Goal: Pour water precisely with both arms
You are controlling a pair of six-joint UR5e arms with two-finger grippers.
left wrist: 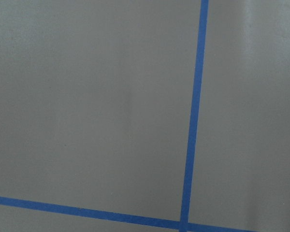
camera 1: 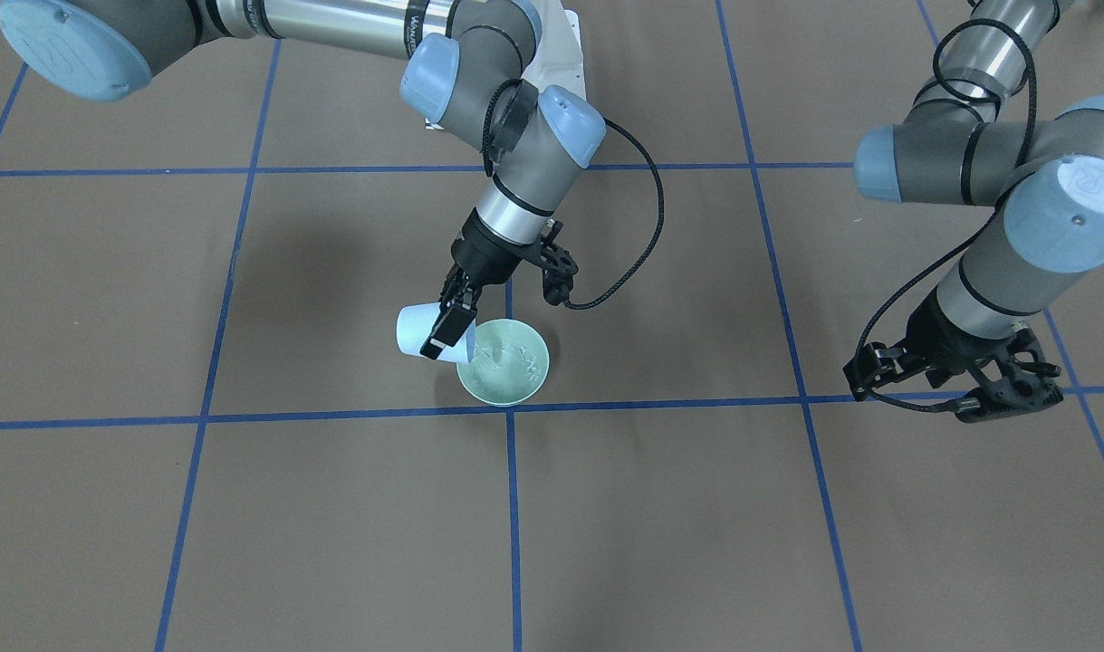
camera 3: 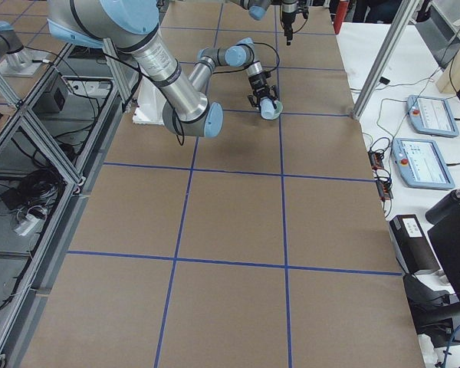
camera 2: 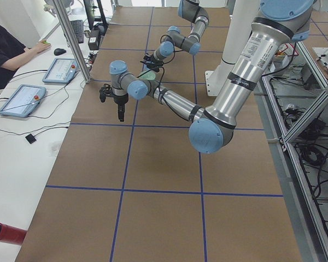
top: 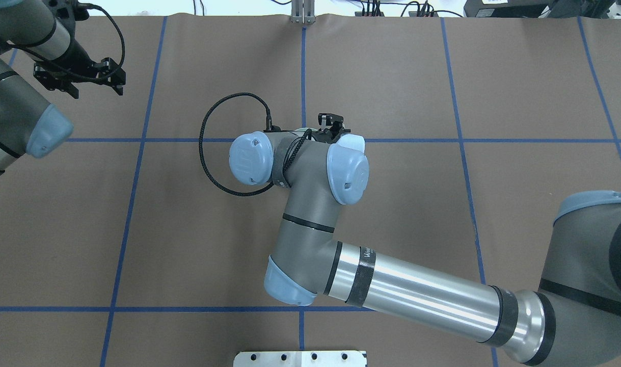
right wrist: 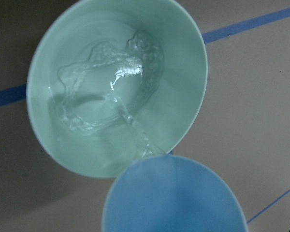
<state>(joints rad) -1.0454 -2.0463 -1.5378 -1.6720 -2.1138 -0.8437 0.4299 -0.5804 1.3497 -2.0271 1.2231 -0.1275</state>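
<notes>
My right gripper (camera 1: pixel 449 335) is shut on a pale blue cup (camera 1: pixel 417 331) and holds it tipped on its side over the rim of a pale green bowl (camera 1: pixel 515 371). In the right wrist view the cup (right wrist: pixel 174 198) is at the bottom. A thin stream of water (right wrist: pixel 135 130) runs from it into a shallow glinting pool (right wrist: pixel 121 82) in the bowl (right wrist: pixel 183 58). In the overhead view the right arm hides the cup and bowl. My left gripper (camera 1: pixel 959 394) hangs over bare table far to the side, nothing in it. It is open.
The brown table top (left wrist: pixel 87 96) carries a grid of blue tape lines (left wrist: pixel 193 121). A white bolted pedestal plate (top: pixel 300 358) is at the robot's base. An operator (camera 2: pixel 5 49) sits at a side bench with tablets (camera 2: pixel 60 70). A red cylinder (camera 2: pixel 5 233) lies on that bench.
</notes>
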